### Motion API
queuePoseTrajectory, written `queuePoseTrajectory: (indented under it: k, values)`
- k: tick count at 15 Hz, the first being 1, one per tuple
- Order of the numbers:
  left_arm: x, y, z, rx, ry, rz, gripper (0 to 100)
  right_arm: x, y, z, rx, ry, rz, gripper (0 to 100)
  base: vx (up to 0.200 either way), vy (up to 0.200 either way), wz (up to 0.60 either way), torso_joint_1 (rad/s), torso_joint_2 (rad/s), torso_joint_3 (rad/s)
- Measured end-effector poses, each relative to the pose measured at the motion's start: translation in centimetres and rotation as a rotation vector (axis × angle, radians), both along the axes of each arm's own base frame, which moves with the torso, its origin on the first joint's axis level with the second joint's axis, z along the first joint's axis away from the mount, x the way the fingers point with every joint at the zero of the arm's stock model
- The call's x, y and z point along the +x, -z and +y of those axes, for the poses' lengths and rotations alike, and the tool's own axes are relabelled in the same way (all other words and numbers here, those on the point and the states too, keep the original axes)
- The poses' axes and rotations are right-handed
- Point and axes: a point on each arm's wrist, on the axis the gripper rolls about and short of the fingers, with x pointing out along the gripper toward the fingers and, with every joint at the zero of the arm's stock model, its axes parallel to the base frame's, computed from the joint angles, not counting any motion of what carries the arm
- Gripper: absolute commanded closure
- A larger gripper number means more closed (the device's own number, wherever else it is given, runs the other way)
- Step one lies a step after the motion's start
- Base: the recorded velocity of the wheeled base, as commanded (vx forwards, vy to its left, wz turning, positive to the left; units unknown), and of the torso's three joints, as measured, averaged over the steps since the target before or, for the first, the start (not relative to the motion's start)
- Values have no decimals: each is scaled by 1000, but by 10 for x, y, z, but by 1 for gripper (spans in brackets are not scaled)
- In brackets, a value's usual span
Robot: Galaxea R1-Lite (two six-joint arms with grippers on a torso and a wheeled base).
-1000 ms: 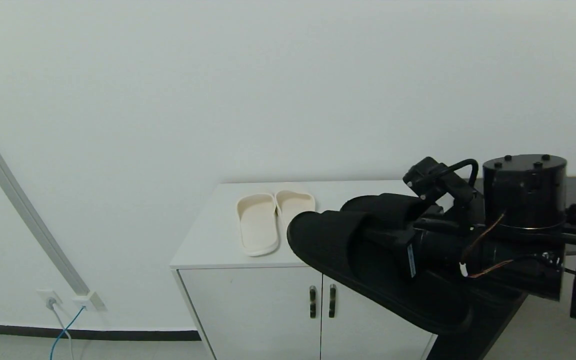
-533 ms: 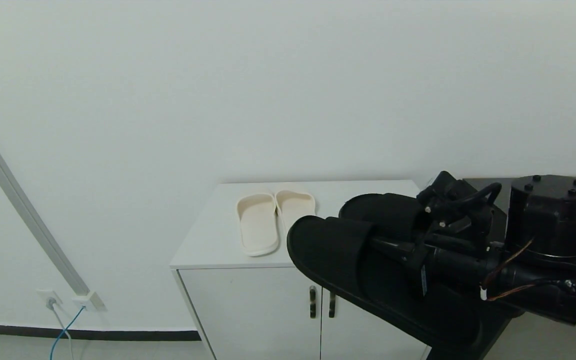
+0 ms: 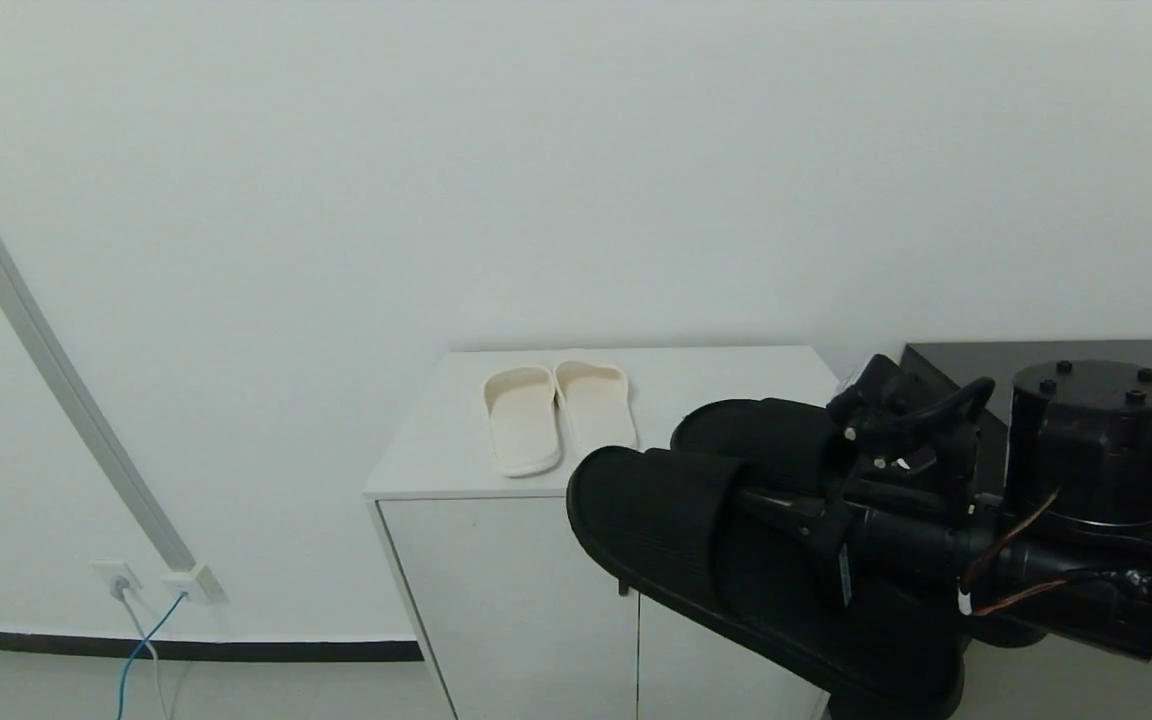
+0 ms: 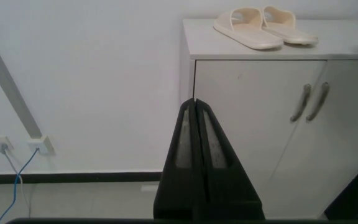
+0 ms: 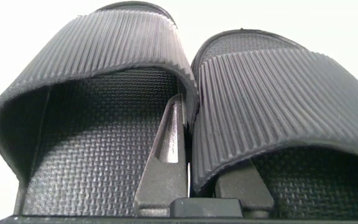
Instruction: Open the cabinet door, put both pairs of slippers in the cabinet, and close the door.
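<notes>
A white cabinet (image 3: 496, 560) stands against the wall with both doors closed; its two handles (image 4: 309, 102) meet at the middle. On its top lies a cream pair of slippers (image 3: 556, 415), side by side. In the air in front of the cabinet's right half hangs a black pair of slippers (image 3: 696, 500), toes toward the cabinet. My right gripper (image 3: 796, 515) is shut on them, its fingers (image 5: 166, 155) under the straps pinching the two inner sides together. My left gripper (image 4: 196, 130) is shut and empty, low and off the cabinet's left front corner.
A grey conduit (image 3: 36, 330) runs slantwise down the wall to two sockets (image 3: 156, 582) with cables near the floor at the left. A dark surface (image 3: 1036, 350) adjoins the cabinet on the right. Open floor lies left of the cabinet.
The head camera has shifted, so the cabinet sits farther off and more to the right. My right arm has sunk a little with the black slippers still in its grip.
</notes>
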Motion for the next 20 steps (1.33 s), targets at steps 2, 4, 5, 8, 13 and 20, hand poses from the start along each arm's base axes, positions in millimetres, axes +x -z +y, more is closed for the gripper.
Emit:
queuePoseTrajectory:
  k: [2,4,5,8,13,20]
  values:
    - [0,0,0,0,0,0,100,1,3,0,-7,3,8,100,0,0,0,0,0,0]
    - [0,0,0,0,-1,1,100,1,6,0,-13,1,16,100,0,0,0,0,0,0]
    - [0,0,0,0,0,0,100,1,8,0,-19,4,22,100,0,0,0,0,0,0]
    - [0,0,0,1,-1,1,100,-1,11,-1,-26,1,32,100,0,0,0,0,0,0]
    - [0,0,0,1,-1,1,100,-6,15,1,-35,-17,43,100,0,0,0,0,0,0]
    - [0,0,0,1,-1,1,100,-10,16,1,-35,-24,46,100,0,0,0,-70,177,99]
